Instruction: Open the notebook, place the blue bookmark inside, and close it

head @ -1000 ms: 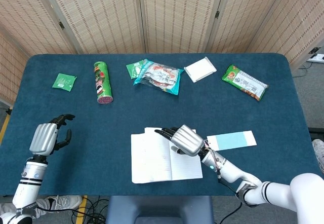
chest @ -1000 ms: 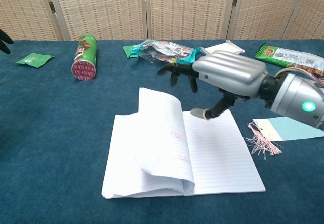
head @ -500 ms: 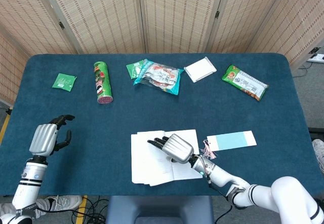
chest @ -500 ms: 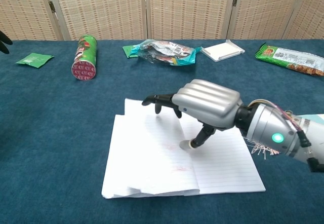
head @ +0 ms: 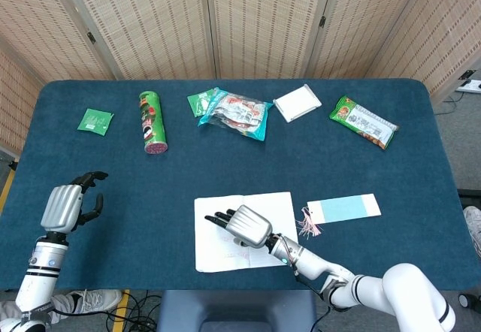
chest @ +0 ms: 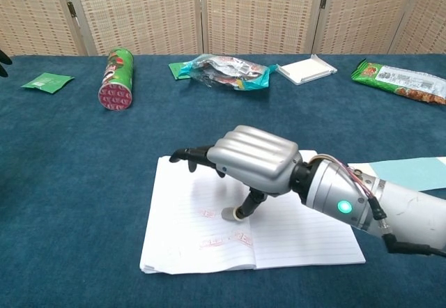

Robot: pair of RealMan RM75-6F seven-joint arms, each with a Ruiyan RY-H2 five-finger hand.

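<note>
The white lined notebook [head: 279,209] lies open and flat near the table's front edge. My right hand [head: 242,225] rests on its left page, fingers stretched out to the left. In the chest view the right hand [chest: 249,159] arches over the notebook [chest: 306,233] with its thumb tip touching the paper near the spine, and it holds nothing. The blue bookmark [head: 344,208] with a pink tassel [head: 307,221] lies on the cloth just right of the notebook; only a strip of the bookmark [chest: 410,171] shows in the chest view. My left hand [head: 66,206] hovers at the front left, holding nothing.
Along the far side lie a green sachet [head: 95,120], a green chip can [head: 152,122] on its side, a pile of snack bags [head: 237,111], a white pad [head: 297,102] and a green snack packet [head: 363,122]. A folding screen stands behind the table.
My right hand swept left and down across the notebook, laying the raised pages flat onto the left side. The left hand stayed where it was.
</note>
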